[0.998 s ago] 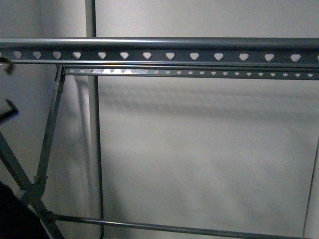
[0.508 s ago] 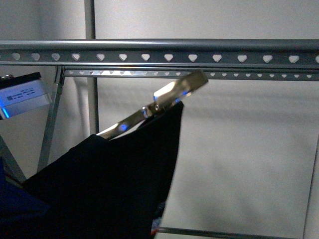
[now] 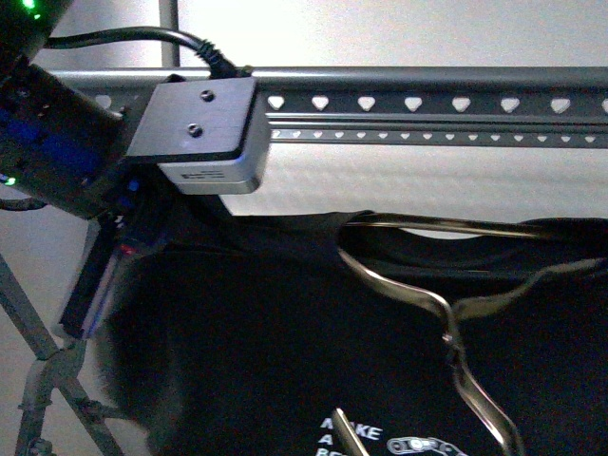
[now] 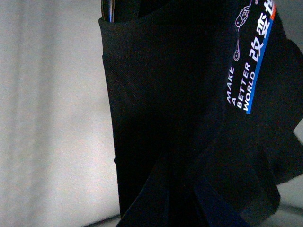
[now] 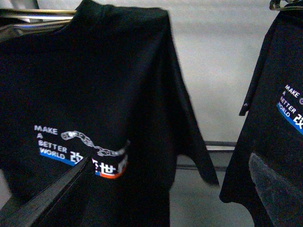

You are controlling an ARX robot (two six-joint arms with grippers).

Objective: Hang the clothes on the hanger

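Where the left gripper (image 3: 103,280) meets the cloth, its fingers are lost in dark fabric, so their grip cannot be told. The right gripper (image 5: 161,203) has its blurred fingers (image 5: 45,201) wide apart, holding nothing. The black short-sleeved T-shirt with white and blue print (image 3: 313,351) hangs on a thin brass-coloured wire hanger (image 3: 446,313), just below the grey metal rack rail with heart-shaped holes (image 3: 437,103). A second printed black shirt (image 5: 279,118) hangs beside it.

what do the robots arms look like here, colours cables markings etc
The left arm is black, with a green light and blue glow. A grey box with two screw holes and a white label sits on it, fed by a black cable. The right pincer has flat, dark grey fingers.
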